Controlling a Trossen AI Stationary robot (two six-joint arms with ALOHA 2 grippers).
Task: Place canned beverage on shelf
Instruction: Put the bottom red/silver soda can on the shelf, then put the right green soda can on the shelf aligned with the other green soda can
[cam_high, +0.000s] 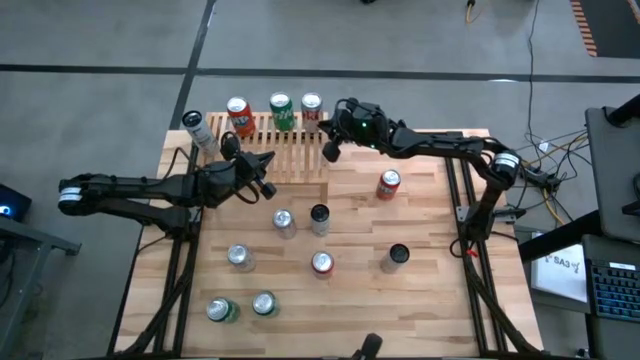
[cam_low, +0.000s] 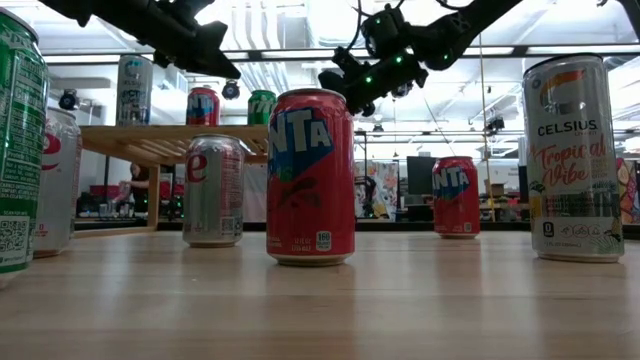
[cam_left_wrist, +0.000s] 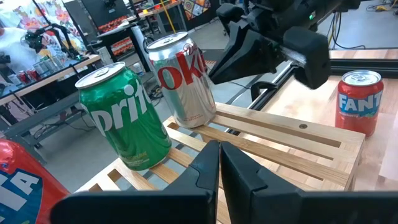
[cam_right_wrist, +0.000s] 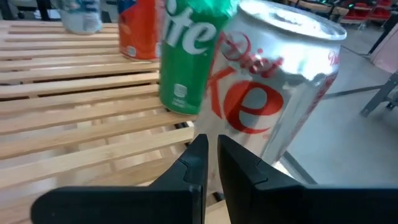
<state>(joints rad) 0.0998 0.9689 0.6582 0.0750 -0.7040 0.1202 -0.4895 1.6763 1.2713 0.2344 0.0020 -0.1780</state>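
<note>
The shelf (cam_high: 285, 160), a low light-wood slatted rack, stands at the table's far edge. In a row along its far side stand a white can (cam_high: 197, 128), an orange Fanta can (cam_high: 240, 115), a green Sprite can (cam_left_wrist: 127, 118) and a Diet Coke can (cam_right_wrist: 273, 87), each on its base. My right gripper (cam_right_wrist: 210, 149) is shut and close to the Diet Coke can's side, coming from the table's right. My left gripper (cam_left_wrist: 219, 158) is shut with nothing in it. It hovers over the shelf's near part and points at the Sprite and Diet Coke cans. My right gripper's shut fingertips (cam_right_wrist: 198, 149) stand right at the lower side of the Diet Coke can (cam_right_wrist: 249, 124), roughly level. I cannot tell whether they touch it. The can stands upright on the shelf's slats.
Several loose cans stand on the table nearer than the shelf: a red Fanta can (cam_high: 389, 183) at the right, a silver can (cam_high: 284, 222) and a black can (cam_high: 319, 217) in the middle, others toward the near edge. A Celsius can (cam_low: 580, 155) stands near the low camera.
</note>
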